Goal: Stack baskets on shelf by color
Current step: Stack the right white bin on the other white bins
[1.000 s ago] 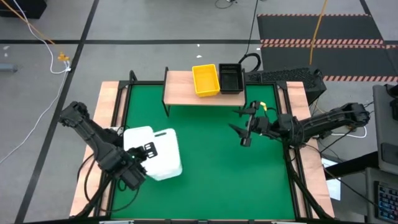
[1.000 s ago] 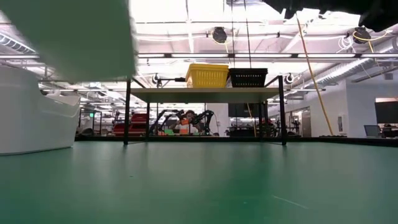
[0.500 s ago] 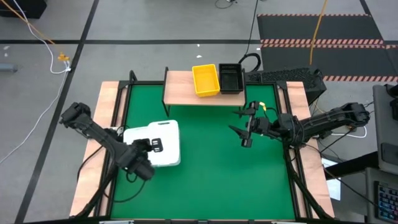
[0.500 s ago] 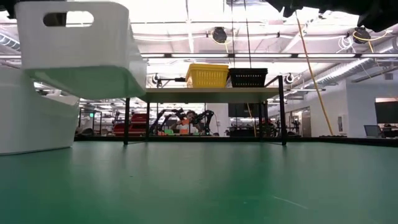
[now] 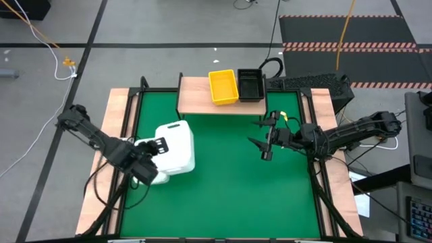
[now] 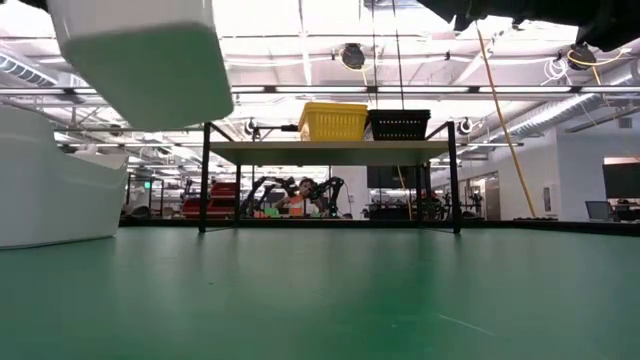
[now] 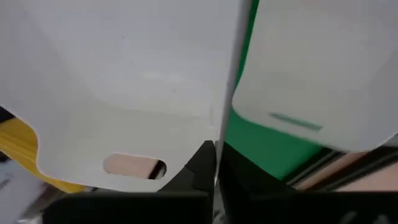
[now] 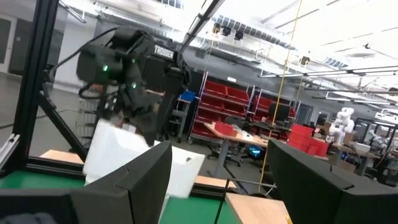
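Note:
My left gripper is shut on a white basket, which hangs high over the mat's left half; the low view shows its underside. A second white basket stands on the mat near the left edge and is partly hidden under my arm in the high view. The wooden shelf stands at the far edge with a yellow basket and a black basket side by side on its right part. My right gripper hovers open over the right half of the mat. My left gripper pinches one wall of the white basket at its rim, with one finger on each side of the wall, beside the end wall with the handle slot. The basket is lifted clear of the mat and tilted.
The left part of the shelf board is bare wood. The green mat lies open between the arms and toward the near edge. A black frame and wooden borders run along the table's sides.
My left gripper has carried the white basket toward the far edge, in the direction of the shelf. The basket has tipped on the way, and the low view now shows its underside from below. The second white basket and my right arm have stayed put.

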You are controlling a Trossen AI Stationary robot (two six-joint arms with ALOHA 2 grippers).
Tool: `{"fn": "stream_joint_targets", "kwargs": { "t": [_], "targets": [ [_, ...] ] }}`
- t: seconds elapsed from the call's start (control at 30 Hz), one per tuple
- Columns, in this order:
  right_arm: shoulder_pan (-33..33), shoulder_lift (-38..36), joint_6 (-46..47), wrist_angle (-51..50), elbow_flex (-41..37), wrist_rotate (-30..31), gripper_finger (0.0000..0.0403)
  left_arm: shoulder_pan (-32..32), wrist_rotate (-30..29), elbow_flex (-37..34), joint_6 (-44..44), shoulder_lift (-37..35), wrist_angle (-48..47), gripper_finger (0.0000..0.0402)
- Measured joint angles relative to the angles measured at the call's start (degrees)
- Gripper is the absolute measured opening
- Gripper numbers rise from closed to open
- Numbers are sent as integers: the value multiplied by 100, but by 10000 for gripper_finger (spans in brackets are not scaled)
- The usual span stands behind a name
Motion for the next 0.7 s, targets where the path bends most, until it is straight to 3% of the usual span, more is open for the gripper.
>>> {"fn": "stream_joint_targets", "kwargs": {
  "t": [0.23,0.5,0.7],
  "targets": [
    [0,0,107,-77,0,7,258,-296,522,-117,-1150,-623,8,5],
    [0,2,180,-283,0,14,258,-799,1926,-1366,-2316,-1201,-10,28],
    [-53,2,187,-278,0,33,258,-1106,2018,-1606,-2528,-1241,4,6]
  ]
}}
